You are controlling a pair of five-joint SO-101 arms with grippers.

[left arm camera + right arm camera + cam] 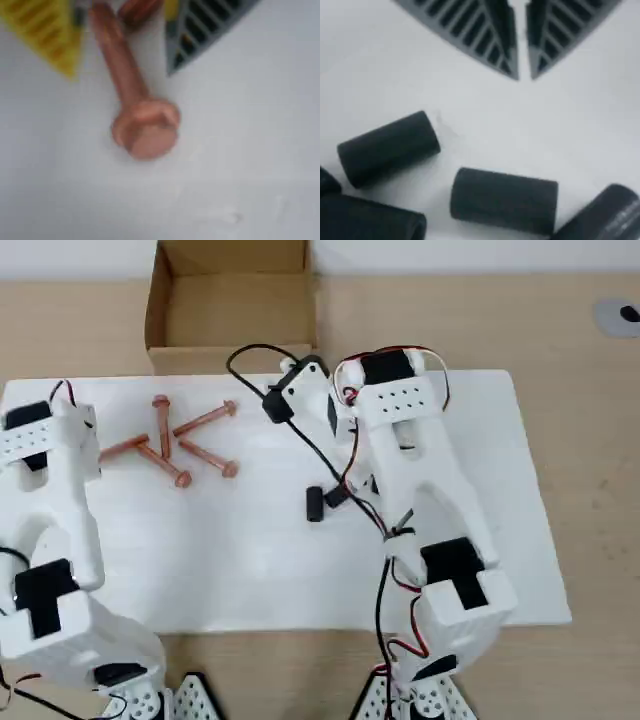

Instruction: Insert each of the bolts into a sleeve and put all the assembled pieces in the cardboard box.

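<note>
My left arm [50, 480] lies along the left edge of the white sheet [250, 570], stretched from its base at the near side toward the loose heap of copper bolts [180, 445]. Its wrist end is just beside the nearest of them. My left claw [121, 74] is spread, with a yellow finger [47, 35] and a grey ribbed finger [200, 30] on either side of the shank of one bolt [142, 125]. That bolt lies flat on the sheet, and I cannot tell whether either finger touches it. A second bolt's shank end sits just beside the first shank's far end. My right arm [430, 470] runs up the right half of the sheet and bends over leftward at the far end, near the cardboard box [230, 358]. The box stands open on the table [580, 440] at the sheet's far edge. My right claw [524, 75] is pressed almost together, a thin slit between its tips, pinching nothing. It is near the black sleeves [504, 200], which lie on their sides on the sheet.
</note>
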